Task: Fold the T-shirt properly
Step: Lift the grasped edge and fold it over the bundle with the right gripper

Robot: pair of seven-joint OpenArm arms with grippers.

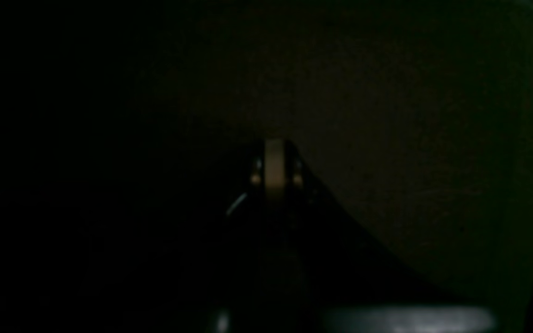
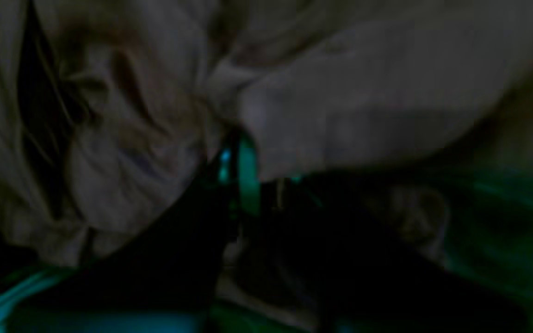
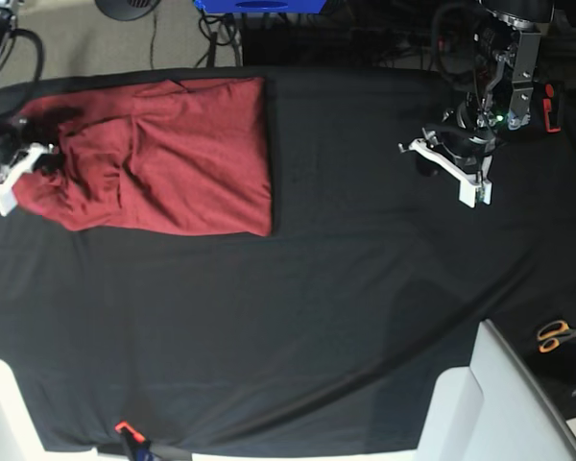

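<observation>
- T-shirt point(image 3: 163, 158): brick-red, lies on the black tablecloth point(image 3: 298, 317) in the far left part of the base view. Roughly folded; right edge straight, left side bunched and wrinkled.
- Right gripper point(image 3: 14, 173): at the shirt's left bunched edge, in contact with the cloth. Right wrist view is dark and blurred, but the fingers point(image 2: 248, 171) look nearly together with a fold of fabric point(image 2: 340, 115) wedged at the tips, so it reads as pinching the shirt edge.
- Left gripper point(image 3: 451, 168): on the other side of the base view, well apart from the shirt, over bare tablecloth. Left wrist view is almost black; the fingertips point(image 1: 275, 169) show pressed together with nothing between them. Closed, empty.
- Other: orange-handled scissors point(image 3: 560, 334) at the right edge, just beside a white panel point(image 3: 504, 403) at bottom right.
</observation>
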